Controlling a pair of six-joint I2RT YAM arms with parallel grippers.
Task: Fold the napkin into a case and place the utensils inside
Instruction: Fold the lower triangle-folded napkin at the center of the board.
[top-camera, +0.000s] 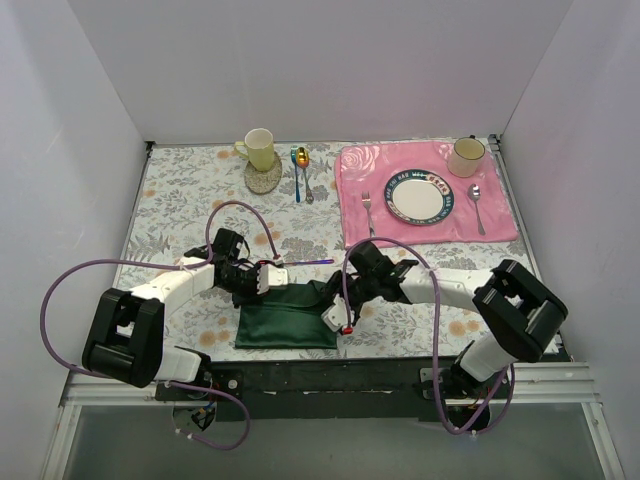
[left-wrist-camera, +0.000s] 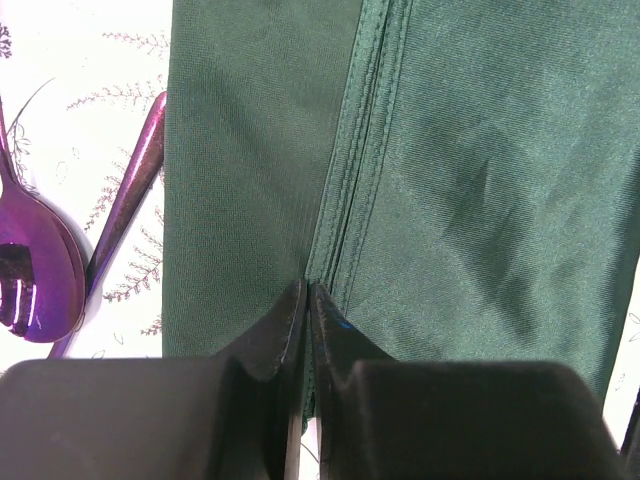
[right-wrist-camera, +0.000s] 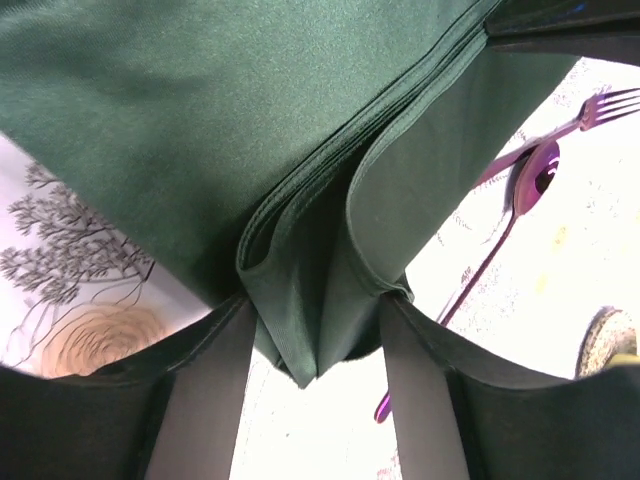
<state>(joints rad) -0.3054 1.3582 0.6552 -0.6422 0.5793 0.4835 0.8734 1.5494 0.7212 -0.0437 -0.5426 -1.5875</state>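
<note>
The dark green napkin (top-camera: 285, 320) lies folded in several layers on the flowered tablecloth, near the front edge between the arms. My left gripper (top-camera: 266, 280) sits at its upper left edge. In the left wrist view this gripper (left-wrist-camera: 307, 287) is shut on the napkin's (left-wrist-camera: 450, 180) hemmed edge. My right gripper (top-camera: 336, 302) is at the napkin's right end. Its jaws (right-wrist-camera: 318, 300) stand open, with a bunched corner of the napkin (right-wrist-camera: 300, 330) between the fingers (right-wrist-camera: 210, 390). The purple spoon (left-wrist-camera: 35, 270) and purple fork (right-wrist-camera: 600, 105) lie overlapping just beyond the napkin.
At the back right, a pink rose placemat (top-camera: 500, 215) holds a plate (top-camera: 420, 196), a silver fork (top-camera: 367, 212), a silver spoon (top-camera: 478, 205) and a cup (top-camera: 466, 156). A yellow mug (top-camera: 260, 150) on a coaster and blue and gold spoons (top-camera: 301, 172) lie at the back. White walls enclose three sides.
</note>
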